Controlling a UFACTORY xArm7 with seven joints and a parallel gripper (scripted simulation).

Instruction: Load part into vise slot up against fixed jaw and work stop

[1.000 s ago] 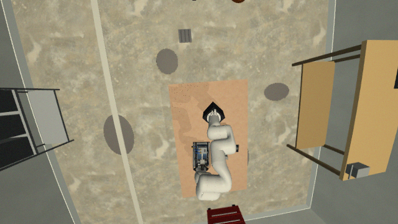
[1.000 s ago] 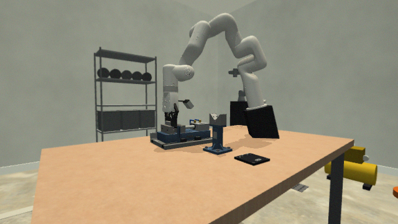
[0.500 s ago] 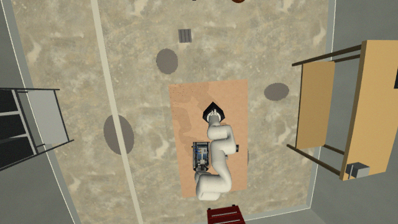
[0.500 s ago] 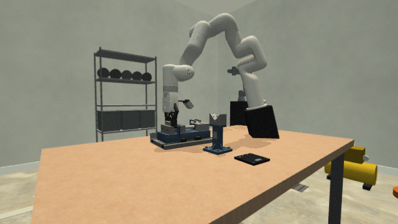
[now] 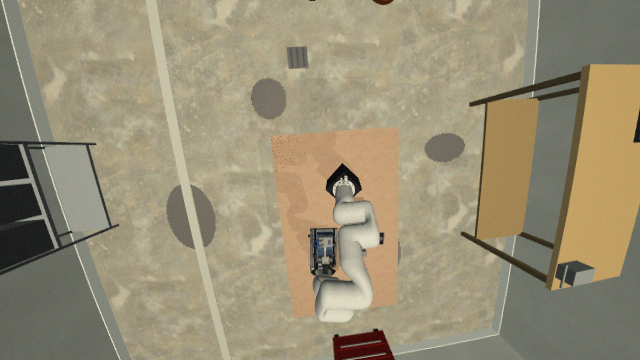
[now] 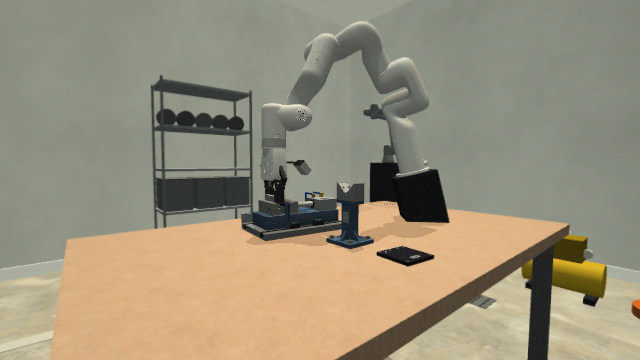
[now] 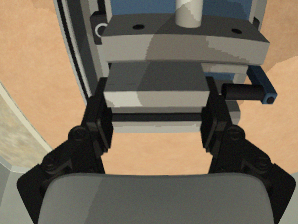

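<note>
— From above, how far along? 
— The white arm is just right of the blue vise on the tan counter; progress unreadable.

— The side view? 
— The black infeed plate lies bare; the gripper is down at the vise.

— And the wrist? 
— Black fingers clamped on the grey block before a grey jaw, near the blue-tipped work stop; seating and release seem left.

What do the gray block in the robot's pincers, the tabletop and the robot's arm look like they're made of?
The block, gripped in the tool, looks like bare metal: flat matte gray faces with sharp edges. The tabletop looks like wood or laminate: an even, dull, peachy tan with no visible grain. The arm looks like smooth white plastic or painted casing, rounded and faintly glossy. It's hard to be sure of any of them.
</note>
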